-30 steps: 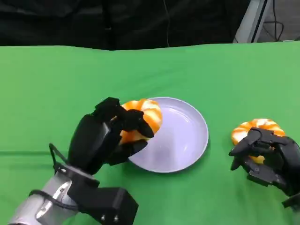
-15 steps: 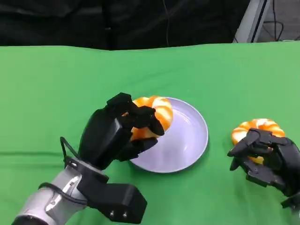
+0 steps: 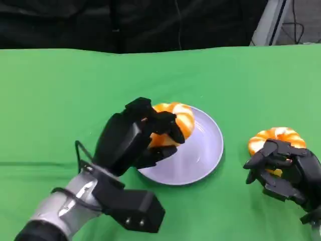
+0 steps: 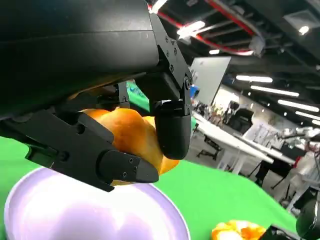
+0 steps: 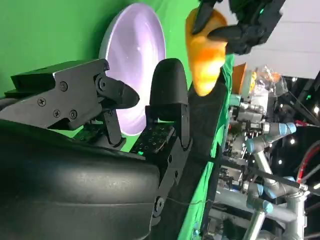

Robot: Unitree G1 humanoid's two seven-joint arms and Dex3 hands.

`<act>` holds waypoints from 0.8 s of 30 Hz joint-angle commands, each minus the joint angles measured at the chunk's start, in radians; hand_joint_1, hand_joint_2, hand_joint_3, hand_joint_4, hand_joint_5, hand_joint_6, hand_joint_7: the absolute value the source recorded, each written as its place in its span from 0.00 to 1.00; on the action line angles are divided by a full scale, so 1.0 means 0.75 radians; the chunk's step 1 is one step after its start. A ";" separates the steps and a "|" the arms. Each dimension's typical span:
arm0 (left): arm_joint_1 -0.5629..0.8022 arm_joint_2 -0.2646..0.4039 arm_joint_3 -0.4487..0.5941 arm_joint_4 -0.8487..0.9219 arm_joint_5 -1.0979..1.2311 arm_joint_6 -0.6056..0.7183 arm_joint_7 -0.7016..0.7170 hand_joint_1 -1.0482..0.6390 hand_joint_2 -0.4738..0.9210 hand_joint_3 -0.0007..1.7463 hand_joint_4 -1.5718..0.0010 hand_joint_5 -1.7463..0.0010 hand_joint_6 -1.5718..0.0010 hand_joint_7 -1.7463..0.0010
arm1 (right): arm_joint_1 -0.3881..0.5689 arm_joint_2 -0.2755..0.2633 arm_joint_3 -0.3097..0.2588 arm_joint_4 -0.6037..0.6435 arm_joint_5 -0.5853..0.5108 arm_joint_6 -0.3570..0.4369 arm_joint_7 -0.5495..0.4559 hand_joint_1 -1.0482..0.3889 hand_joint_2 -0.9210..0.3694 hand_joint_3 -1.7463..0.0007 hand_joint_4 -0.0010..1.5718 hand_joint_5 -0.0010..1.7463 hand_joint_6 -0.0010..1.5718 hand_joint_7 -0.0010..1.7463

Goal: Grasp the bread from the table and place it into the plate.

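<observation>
Head view shows our left hand (image 3: 138,138), matte black and hard-shelled on a silver forearm, gripping a round, glossy orange bread (image 3: 175,122) with pale stripes across its crust. We hold the bread just above the left part of the plate (image 3: 203,150), a smooth, shallow, pale lavender disc with a raised rim. In the left wrist view the bread (image 4: 132,137) sits pinched between our blocky black fingers (image 4: 172,127), hanging clear of the plate's shiny surface (image 4: 75,212). Our right hand (image 3: 286,173) hovers above the green cloth-covered worktop (image 3: 60,90) with its fingers slightly spread and holding nothing; a second ridged orange-and-white bread (image 3: 273,138) lies just beyond its fingertips, partly hidden by them. We cannot tell whether the fingers touch it. In the right wrist view the plate (image 5: 137,60) appears past our fingers.
</observation>
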 commanded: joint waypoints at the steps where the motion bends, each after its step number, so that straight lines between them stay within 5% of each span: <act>1: -0.056 -0.020 -0.017 0.068 -0.005 -0.031 0.003 0.58 0.94 0.20 0.59 0.05 0.53 0.32 | -0.007 -0.016 -0.005 0.006 -0.007 -0.016 -0.041 0.79 0.07 0.62 0.54 0.78 0.59 0.54; 24: -0.117 -0.072 -0.025 0.278 -0.072 -0.044 -0.056 0.59 0.97 0.19 0.59 0.08 0.54 0.33 | -0.004 -0.013 0.016 -0.006 -0.043 -0.020 -0.142 0.78 0.12 0.57 0.54 0.79 0.58 0.57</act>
